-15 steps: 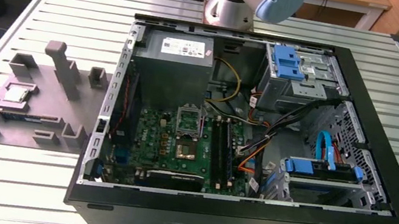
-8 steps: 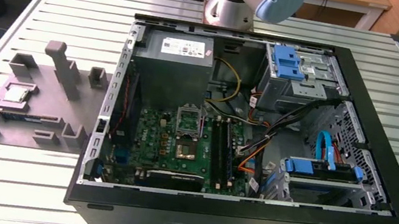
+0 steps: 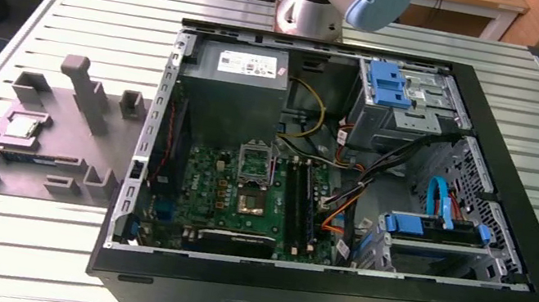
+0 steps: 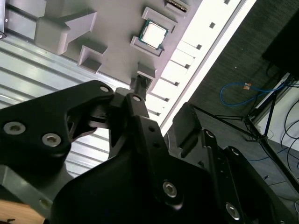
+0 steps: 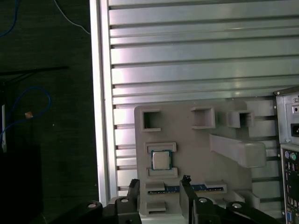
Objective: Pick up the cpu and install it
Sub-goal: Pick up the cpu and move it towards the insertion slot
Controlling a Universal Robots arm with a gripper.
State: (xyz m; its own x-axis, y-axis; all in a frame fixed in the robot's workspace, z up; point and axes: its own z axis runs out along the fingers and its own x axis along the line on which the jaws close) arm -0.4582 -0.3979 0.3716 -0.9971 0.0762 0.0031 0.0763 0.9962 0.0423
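Gripper (image 5: 160,181), fingers spread and holding nothing, hangs above the cpu (image 5: 161,160) seated in the grey plastic tray (image 5: 196,140).

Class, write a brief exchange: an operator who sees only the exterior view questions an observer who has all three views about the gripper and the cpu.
Operator: In the exterior view I see the cpu lying on the grey tray. Where is the gripper?
Observer: In the first wrist view the gripper is at the tray's edge, close to the cpu but apart from it.
Operator: How do its jaws stand?
Observer: Open, with nothing held between them.
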